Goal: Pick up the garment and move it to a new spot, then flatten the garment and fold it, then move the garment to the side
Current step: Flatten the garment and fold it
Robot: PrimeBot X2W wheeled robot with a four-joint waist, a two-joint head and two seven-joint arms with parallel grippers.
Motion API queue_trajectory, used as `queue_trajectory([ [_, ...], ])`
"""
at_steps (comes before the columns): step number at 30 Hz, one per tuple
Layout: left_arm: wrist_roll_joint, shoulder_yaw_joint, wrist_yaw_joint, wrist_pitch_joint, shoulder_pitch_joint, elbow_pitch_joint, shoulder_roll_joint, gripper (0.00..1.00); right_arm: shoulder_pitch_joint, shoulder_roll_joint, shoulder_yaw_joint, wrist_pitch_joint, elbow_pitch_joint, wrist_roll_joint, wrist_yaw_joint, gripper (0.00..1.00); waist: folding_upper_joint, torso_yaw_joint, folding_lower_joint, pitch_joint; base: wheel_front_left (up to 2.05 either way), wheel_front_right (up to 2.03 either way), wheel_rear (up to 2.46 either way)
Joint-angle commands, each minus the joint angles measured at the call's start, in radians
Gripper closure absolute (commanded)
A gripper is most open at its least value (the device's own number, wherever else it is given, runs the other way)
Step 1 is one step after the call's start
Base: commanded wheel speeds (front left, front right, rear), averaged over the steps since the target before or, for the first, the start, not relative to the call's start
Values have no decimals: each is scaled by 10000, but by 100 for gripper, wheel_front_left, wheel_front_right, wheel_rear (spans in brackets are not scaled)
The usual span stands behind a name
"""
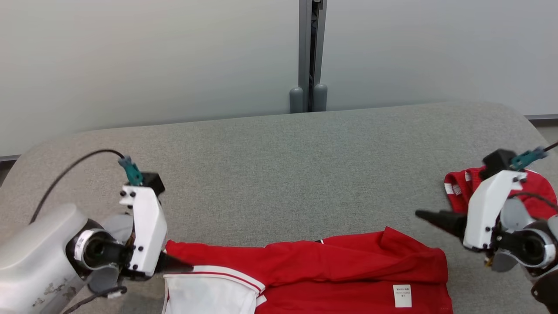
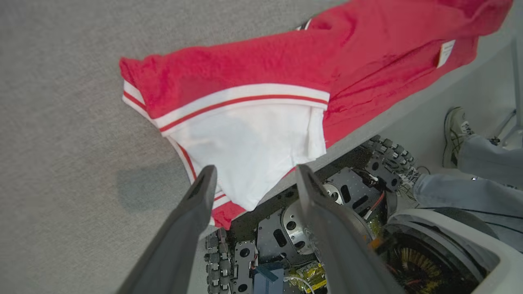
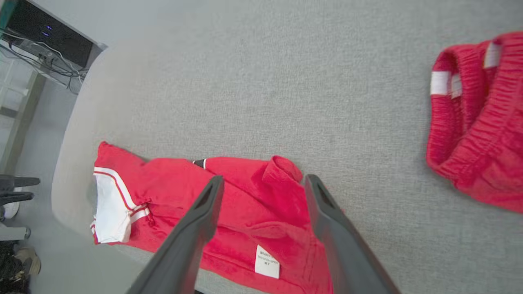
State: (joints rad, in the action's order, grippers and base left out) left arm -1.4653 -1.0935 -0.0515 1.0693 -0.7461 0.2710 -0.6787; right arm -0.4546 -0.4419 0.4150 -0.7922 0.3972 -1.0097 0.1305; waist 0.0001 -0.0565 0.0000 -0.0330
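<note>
The garment [image 1: 331, 261] is red with a white panel and red-and-white stripes. It lies spread along the near edge of the grey table [image 1: 279, 165], and its white part [image 2: 253, 139] hangs over that edge. My left gripper [image 1: 176, 264] hovers at the garment's left end, open, with nothing between its fingers [image 2: 200, 192]. My right gripper [image 1: 436, 220] hangs open just off the garment's right end, pointing left over the cloth [image 3: 245, 204]. In the right wrist view, the fingers [image 3: 327, 212] stand apart above a white label [image 3: 267, 261].
A second red piece of clothing [image 1: 536, 187] with an elastic waistband [image 3: 478, 122] lies bunched at the table's right edge, behind my right wrist. A person's shoe [image 2: 455, 130] and legs show on the floor beyond the near edge. The robot's base [image 2: 294, 228] sits under that edge.
</note>
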Motion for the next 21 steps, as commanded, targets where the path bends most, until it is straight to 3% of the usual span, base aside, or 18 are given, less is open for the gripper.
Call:
queue_trajectory([
  [1, 213, 258, 148, -557, -138, -48, -27, 0, 180, -79, -327, 387, -309, -118, 9, 0, -1, 23, 0, -55, 0, 0, 0],
  [5, 704, 815, 427, -2260, -42, -204, -157, 0, 519, -165, -1192, 1677, -1159, 18, 9, 0, -1, 43, 0, -142, 0, 0, 0],
  [9, 1273, 1388, 393, -4285, 380, -443, -278, 0, 1146, -72, -1985, 3157, -1868, 406, 9, 0, -1, 88, 0, -221, 0, 0, 0],
  [14, 1947, 2266, -235, -7457, 1363, -893, -251, 0, 2370, 331, -2840, 4879, -2579, 1127, 9, 0, -1, 167, 0, -318, 0, 0, 0],
  [16, 2107, 2400, -380, -8072, 1615, -1028, -240, 0, 2651, 432, -2991, 5176, -2732, 1306, 9, 0, -1, 182, 0, -333, 0, 0, 0],
  [17, 2327, 2718, -733, -9335, 2166, -1276, -157, 0, 3190, 593, -3279, 5778, -3032, 1724, 9, 0, -1, 226, 0, -376, 0, 0, 0],
  [21, 2726, 3103, -1356, -11346, 3301, -1814, -22, 0, 4187, 1082, -3711, 6691, -3656, 2479, 9, 0, -1, 278, 0, -392, 0, 0, 0],
])
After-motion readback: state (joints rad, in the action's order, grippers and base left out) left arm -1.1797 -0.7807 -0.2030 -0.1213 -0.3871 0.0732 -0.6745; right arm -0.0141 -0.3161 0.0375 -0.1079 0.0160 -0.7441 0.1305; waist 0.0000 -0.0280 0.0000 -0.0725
